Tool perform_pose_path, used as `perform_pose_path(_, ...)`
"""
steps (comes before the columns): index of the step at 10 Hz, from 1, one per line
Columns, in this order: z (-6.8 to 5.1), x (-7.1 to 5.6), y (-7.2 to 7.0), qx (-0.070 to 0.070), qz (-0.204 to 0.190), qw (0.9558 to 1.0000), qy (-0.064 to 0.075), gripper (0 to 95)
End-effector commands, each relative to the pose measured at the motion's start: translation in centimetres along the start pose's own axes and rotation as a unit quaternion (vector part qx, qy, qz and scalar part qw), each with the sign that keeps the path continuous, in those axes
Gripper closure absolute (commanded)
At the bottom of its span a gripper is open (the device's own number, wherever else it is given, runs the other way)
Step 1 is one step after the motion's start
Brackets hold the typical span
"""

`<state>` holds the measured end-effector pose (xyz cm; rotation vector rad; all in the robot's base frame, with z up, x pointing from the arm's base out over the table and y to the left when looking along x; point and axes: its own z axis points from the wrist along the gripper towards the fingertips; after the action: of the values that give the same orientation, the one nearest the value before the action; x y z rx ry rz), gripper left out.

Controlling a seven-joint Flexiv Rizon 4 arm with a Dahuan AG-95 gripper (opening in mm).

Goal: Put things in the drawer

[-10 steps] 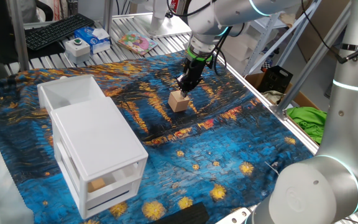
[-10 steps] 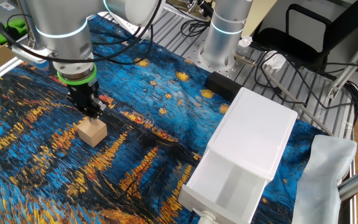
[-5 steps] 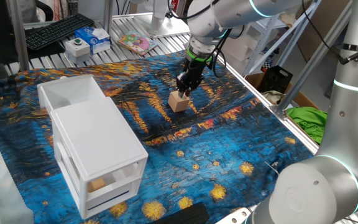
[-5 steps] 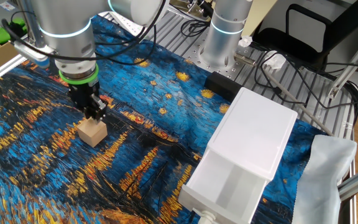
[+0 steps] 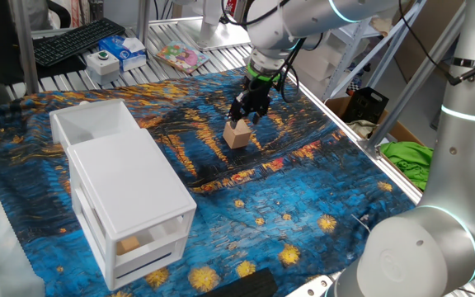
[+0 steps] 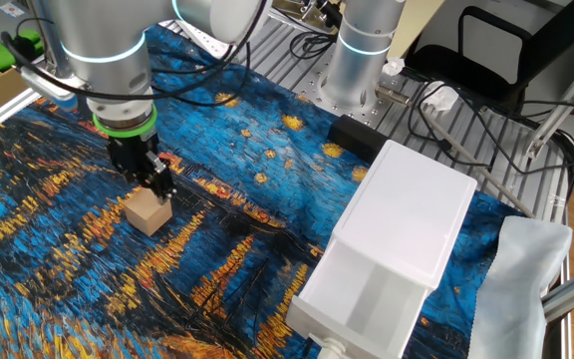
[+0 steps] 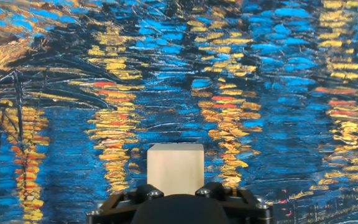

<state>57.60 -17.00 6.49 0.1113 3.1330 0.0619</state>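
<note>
A light-tan wooden cube (image 5: pixel 237 134) sits on the blue and yellow painted cloth; it also shows in the other fixed view (image 6: pixel 147 211). My gripper (image 5: pixel 245 115) hangs right over the cube with its fingers spread, open and empty, the tips (image 6: pixel 164 186) at about the cube's top. In the hand view the cube (image 7: pixel 176 165) sits centred just ahead of the gripper (image 7: pixel 176 190). The white cabinet (image 5: pixel 134 194) stands at the left, its top white drawer (image 5: pixel 97 120) pulled out and empty inside (image 6: pixel 367 294).
A second tan cube (image 5: pixel 129 243) shows through the cabinet's open back. A keyboard (image 5: pixel 77 40) and small boxes (image 5: pixel 118 54) lie on the rack behind the table. Another robot base (image 6: pixel 362 50) stands at the table's edge.
The gripper's fingers have spread from shut to open above the cube. The cube has not moved.
</note>
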Motion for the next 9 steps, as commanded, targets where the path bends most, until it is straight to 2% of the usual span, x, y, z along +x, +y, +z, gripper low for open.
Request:
perform_pose_path(1,0.43,0.02,0.00,0.000,0.002,1.0000,0.001,0.0)
perform_pose_path(4,0.45,-0.03,0.10,-0.001,0.002,1.0000,0.003,0.0)
perform_pose_path(5,0.48,-0.04,0.15,-0.001,0.003,1.0000,0.003,19.0)
perform_pose_path(7,0.50,-0.03,0.17,0.000,0.011,0.9999,0.002,19.0)
perform_pose_path(8,0.51,-0.02,0.18,0.000,0.012,0.9999,0.002,0.0)
perform_pose_path(9,0.53,0.00,0.16,0.000,0.013,0.9999,0.003,0.0)
